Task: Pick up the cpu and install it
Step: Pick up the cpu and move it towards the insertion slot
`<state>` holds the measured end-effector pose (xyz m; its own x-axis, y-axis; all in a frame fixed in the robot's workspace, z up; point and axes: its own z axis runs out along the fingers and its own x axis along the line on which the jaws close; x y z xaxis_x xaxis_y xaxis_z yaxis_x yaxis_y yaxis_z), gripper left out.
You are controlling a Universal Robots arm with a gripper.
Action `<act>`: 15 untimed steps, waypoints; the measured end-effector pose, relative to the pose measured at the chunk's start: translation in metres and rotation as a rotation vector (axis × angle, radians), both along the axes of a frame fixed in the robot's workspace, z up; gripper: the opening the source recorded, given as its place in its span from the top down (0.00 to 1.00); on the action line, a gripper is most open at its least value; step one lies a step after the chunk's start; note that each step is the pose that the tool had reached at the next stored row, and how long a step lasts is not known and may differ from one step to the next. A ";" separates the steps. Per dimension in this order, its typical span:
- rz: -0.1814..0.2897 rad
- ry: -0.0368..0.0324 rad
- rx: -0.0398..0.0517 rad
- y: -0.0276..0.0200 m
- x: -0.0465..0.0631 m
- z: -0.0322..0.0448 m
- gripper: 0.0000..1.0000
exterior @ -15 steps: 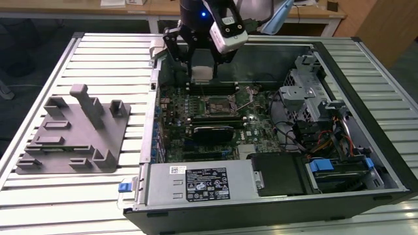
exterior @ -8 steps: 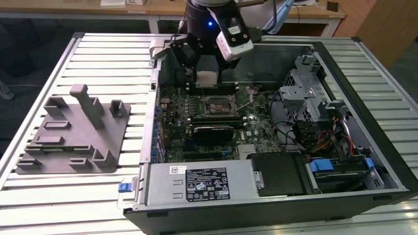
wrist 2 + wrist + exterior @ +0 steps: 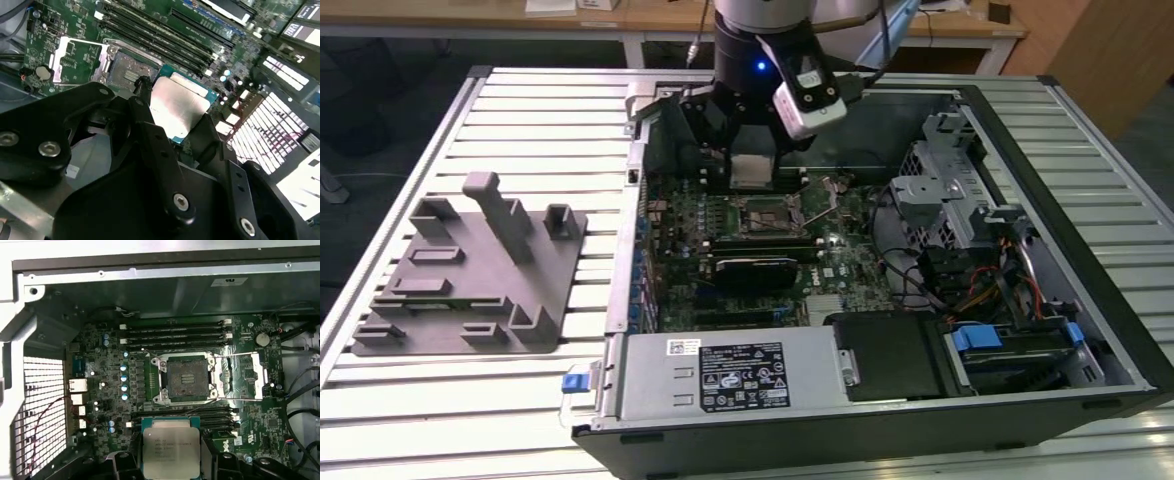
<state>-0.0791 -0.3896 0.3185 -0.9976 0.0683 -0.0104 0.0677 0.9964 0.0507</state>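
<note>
The cpu (image 3: 171, 452) is held clamped in the gripper (image 3: 750, 168), in the upper centre of the exterior view, above the motherboard (image 3: 841, 265). Pickup is judged done. The open socket (image 3: 187, 380) is seen empty, so installation is not yet done.

Lab: slatted metal workbench (image 3: 454, 420), open computer case (image 3: 854, 437)

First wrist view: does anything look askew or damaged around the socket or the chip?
Nothing stands out. The silvery square cpu sits straight in the black gripper, edges parallel to the empty metal-framed socket, whose load plate is swung open.
</note>
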 end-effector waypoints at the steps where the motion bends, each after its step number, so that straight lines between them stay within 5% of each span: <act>1: 0.000 0.0003 -0.0002 0.0003 0.002 -0.0017 0.45; 15: 0.000 0.0056 0.0001 0.0096 0.028 -0.0273 0.45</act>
